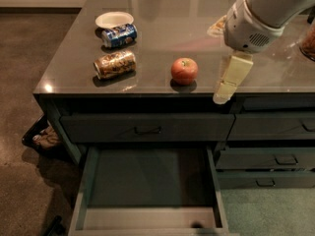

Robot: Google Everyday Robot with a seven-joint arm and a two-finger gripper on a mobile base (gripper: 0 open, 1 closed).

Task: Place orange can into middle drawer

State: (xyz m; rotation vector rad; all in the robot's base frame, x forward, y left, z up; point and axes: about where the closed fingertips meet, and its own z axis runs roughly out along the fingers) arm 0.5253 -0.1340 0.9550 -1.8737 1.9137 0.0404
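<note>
Camera view, tool (224,88) beside apple (184,71), orange can (114,64) lying on countertop (162,28)

Apple (184,71), blue can (118,35), white bowl (114,19) on countertop (162,14).

An apple (184,71) stands between the gripper (222,96), at the counter (162,38) edge, and the orange can (114,64).
</note>
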